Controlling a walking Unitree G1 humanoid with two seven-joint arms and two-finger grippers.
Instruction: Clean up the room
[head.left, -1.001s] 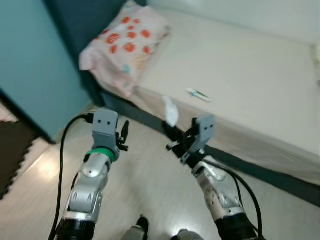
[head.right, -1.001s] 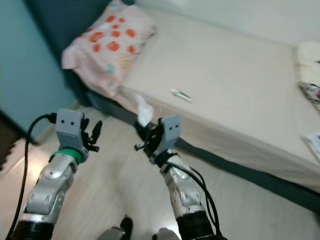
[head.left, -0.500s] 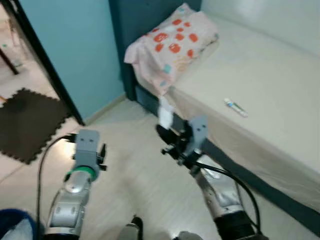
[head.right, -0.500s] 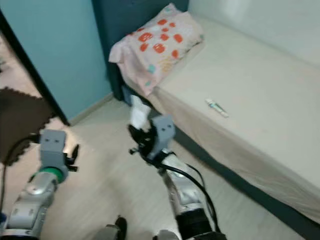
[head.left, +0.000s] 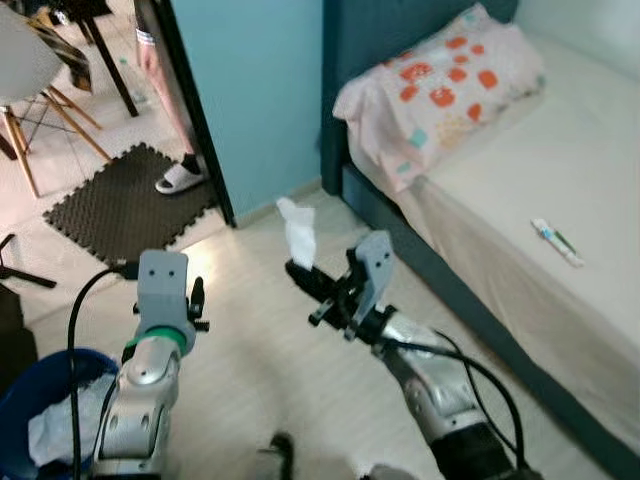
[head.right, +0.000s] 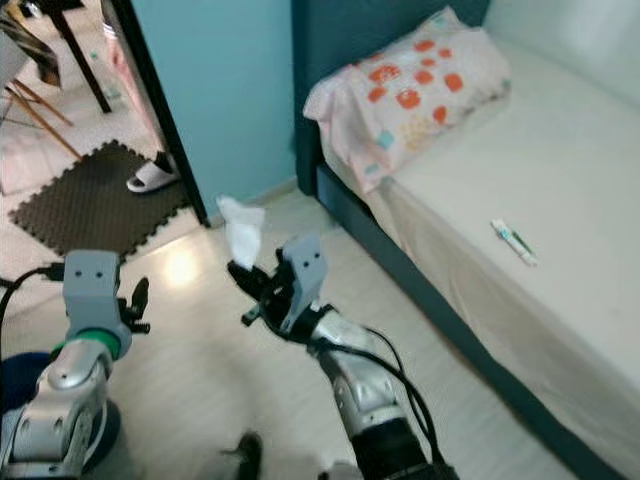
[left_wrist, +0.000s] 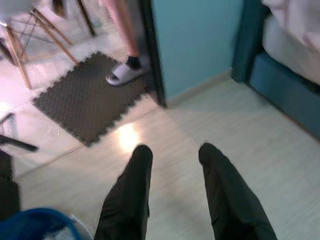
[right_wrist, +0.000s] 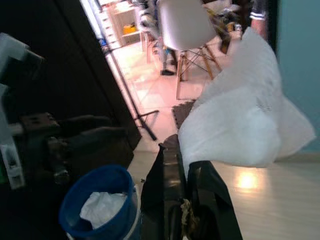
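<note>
Left eye view: right pincer (head.left: 303, 277) pinches a white tissue (head.left: 297, 228) sticking up above its fingertips.

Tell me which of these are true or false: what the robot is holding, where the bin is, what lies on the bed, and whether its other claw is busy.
1. The right gripper pinches a white tissue. True.
2. The blue bin sits on the bed. False: it stands on the floor beside the robot's left arm.
3. The bin already holds white crumpled paper. True.
4. The left gripper carries a pillow. False: its fingers are open and hold nothing.
5. A small tube lies on the mattress. True.
</note>
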